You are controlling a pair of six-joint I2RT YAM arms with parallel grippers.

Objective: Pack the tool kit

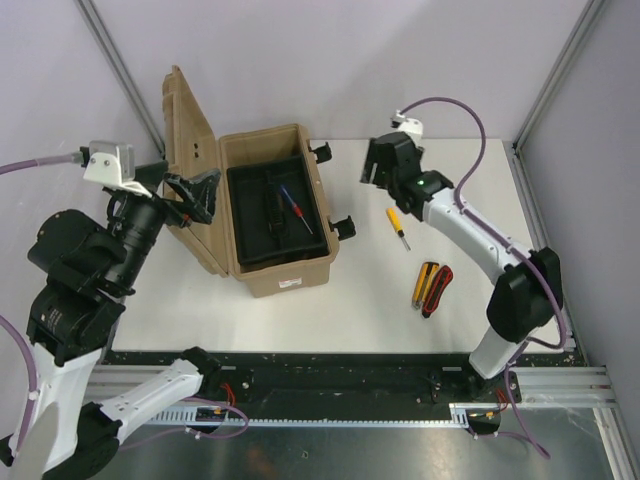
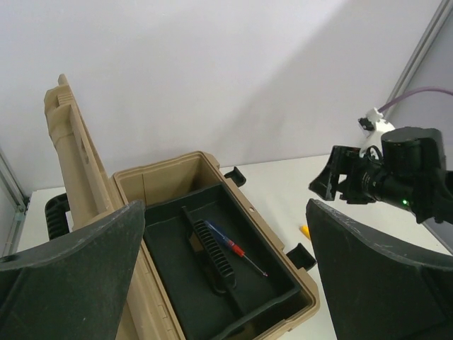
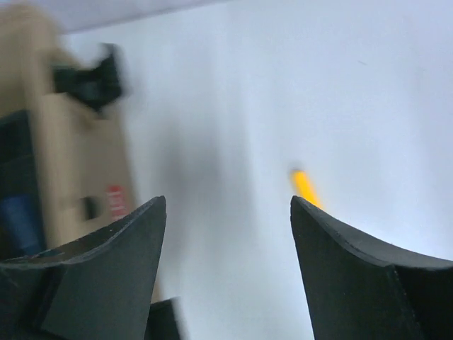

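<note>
Left claw [image 1: 196, 190] hangs with its fingers spread wide and nothing between them, close by the raised lid [image 1: 188, 140] of the tan toolbox [image 1: 285, 278]. That box sits on the left part of the table [image 1: 370, 315], its long axis running near to far. The lid stands up along the left long side and the black latches [image 1: 343, 228] face right. Inside, the black inner tray [image 1: 250, 252] holds a blue-and-red screwdriver [image 1: 296, 211] lying roughly along the box, tip toward the near end. Across the table, the right claw [image 1: 380, 162] is likewise parted and empty above the far side. Near it lies a yellow-handled screwdriver [image 1: 398, 226], tip pointing near. Closer in, a yellow knife [image 1: 424, 283] and a red-black handled tool [image 1: 440, 289] lie side by side.
</note>
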